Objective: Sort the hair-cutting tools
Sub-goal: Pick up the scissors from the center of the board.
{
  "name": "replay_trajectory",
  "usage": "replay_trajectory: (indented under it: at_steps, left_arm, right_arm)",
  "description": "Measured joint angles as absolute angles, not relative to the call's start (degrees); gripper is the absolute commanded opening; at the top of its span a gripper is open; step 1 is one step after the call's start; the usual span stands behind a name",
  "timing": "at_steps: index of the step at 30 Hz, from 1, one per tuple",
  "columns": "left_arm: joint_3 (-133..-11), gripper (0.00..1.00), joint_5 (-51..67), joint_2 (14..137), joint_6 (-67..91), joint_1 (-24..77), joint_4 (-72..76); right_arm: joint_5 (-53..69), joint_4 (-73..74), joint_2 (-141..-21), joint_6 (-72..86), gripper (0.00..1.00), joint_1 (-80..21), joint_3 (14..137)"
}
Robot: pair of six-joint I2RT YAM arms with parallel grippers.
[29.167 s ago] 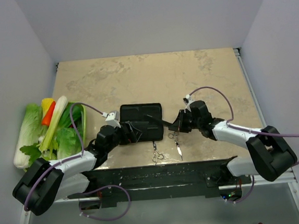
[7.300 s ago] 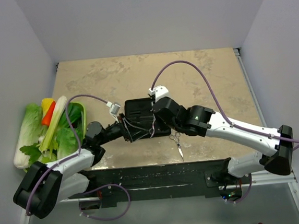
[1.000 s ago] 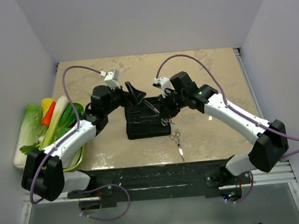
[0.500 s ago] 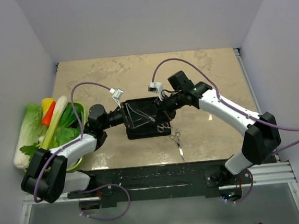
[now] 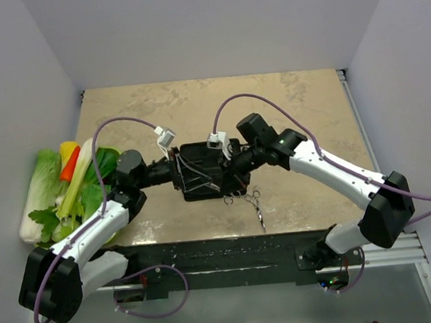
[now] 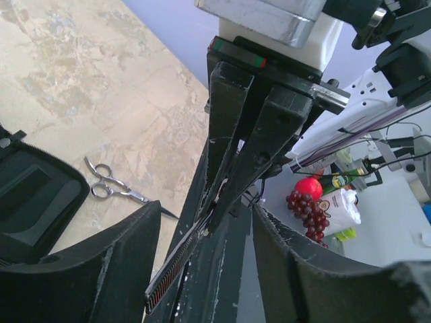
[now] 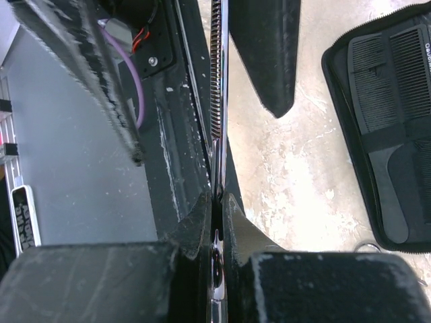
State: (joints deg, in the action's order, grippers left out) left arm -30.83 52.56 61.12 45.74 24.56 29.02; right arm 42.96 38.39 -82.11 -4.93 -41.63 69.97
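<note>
- Two pairs of jaws to tell apart. On the right gripper, found pressed together on a thin toothed metal strip seen edge-on, judged to be a blade of the held scissors.
- On the left gripper, found spread, straddling that blade and the right gripper's tip. Could not tell whether anything touched.
- Farther out, saw the loose scissors lying flat on the table, just beside the open black case.
- Inside the case, made out black combs already slotted in.
- Judged the risk in the handover: on closing, might have caught the right gripper instead of the blade, or knocked the blade askew.
- Feared too a slip from so thin an edge-on pinch, and a drop short of the case.
</note>
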Motion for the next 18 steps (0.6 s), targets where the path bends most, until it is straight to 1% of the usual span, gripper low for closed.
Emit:
replay_trajectory:
  at_steps: [2,8,16,18]
  left_arm:
    - [-30.8,0.48,53.0,61.1,45.3,24.6,27.9]
    - [-30.8,0.48,54.4,61.1,43.2,24.5,25.1]
    - [-30.9,0.48,55.4,59.7,39.2,24.5,17.9]
    - [-30.9,0.44,55.4,59.0,38.2,24.5,16.6]
  right_arm:
    - [42.6,38.3,-82.1,-4.9,0.0,-41.8,69.9]
    - [42.1,38.5,-82.0,-4.9,0.0,-42.1,69.9]
    - [41.3,39.3,-82.0,-5.0,0.0,-42.1,69.9]
    - [41.3,39.3,-82.0,-5.0,0.0,-42.2,70.0]
